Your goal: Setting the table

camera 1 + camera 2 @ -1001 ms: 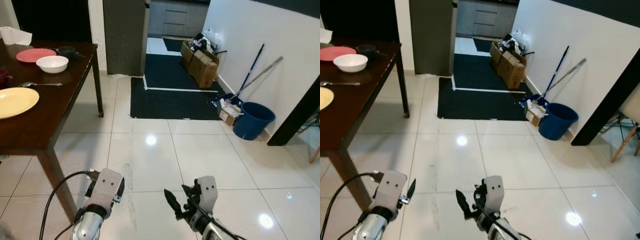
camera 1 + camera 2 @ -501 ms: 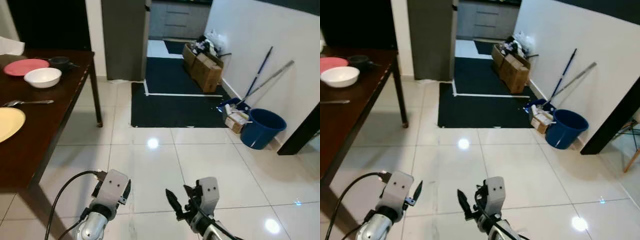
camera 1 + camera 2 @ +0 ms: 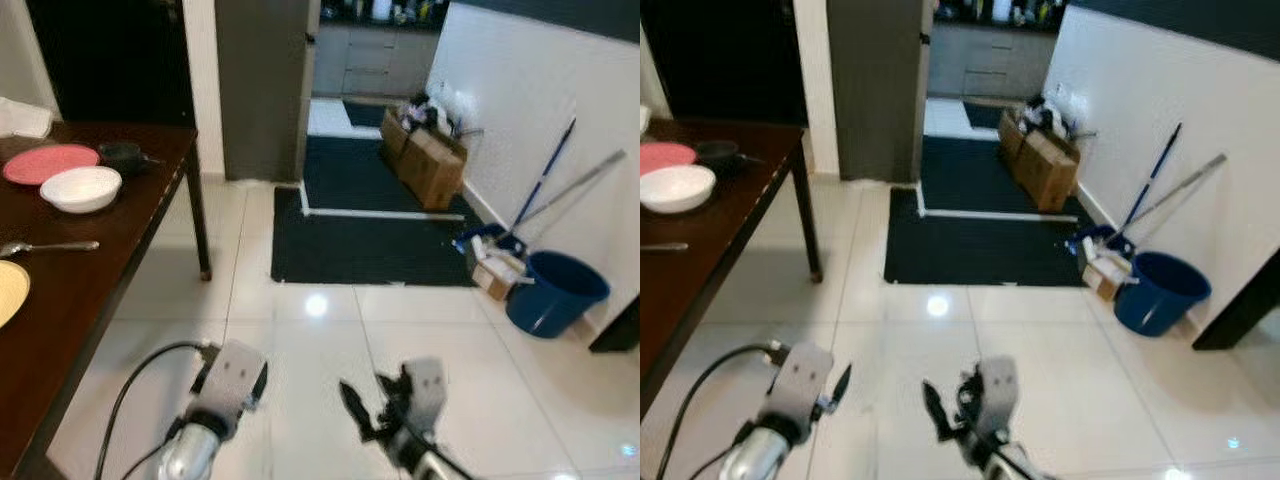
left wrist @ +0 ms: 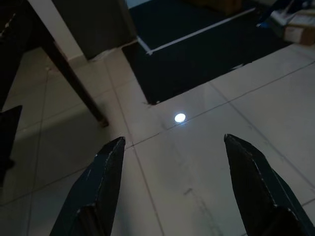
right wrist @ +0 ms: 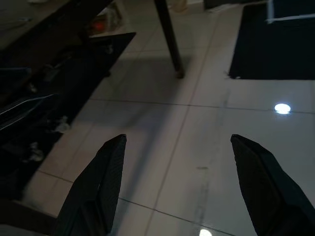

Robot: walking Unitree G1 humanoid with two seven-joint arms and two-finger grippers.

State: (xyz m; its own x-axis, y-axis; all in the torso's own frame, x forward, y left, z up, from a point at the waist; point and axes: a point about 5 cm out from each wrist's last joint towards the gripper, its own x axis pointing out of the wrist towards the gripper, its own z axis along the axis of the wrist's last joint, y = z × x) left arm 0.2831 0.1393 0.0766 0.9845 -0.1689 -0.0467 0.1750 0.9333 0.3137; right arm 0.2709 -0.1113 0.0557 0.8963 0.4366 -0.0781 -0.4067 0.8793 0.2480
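A dark wooden table point(image 3: 90, 300) stands at my left. On it lie a red plate point(image 3: 50, 163), a white bowl point(image 3: 81, 188), a spoon point(image 3: 45, 246), the edge of a yellow plate point(image 3: 8, 292) and a white napkin point(image 3: 25, 118). Both arms are held low over the tiled floor, to the right of the table and apart from it. My left gripper point(image 4: 173, 139) is open with only floor between its fingers. My right gripper point(image 5: 177, 138) is open too and holds nothing; its black fingers point(image 3: 352, 407) point forward.
A grey column point(image 3: 262, 90) stands ahead beside a black floor mat point(image 3: 370, 210). Cardboard boxes point(image 3: 430, 160), a mop point(image 3: 540, 190) and a blue bucket point(image 3: 555, 290) line the white wall on the right. Glossy tiles lie between table and wall.
The camera has shifted: the table now sits lower in view and the doorway beyond shows more fully. Both arms keep the same pose, fingers still apart.
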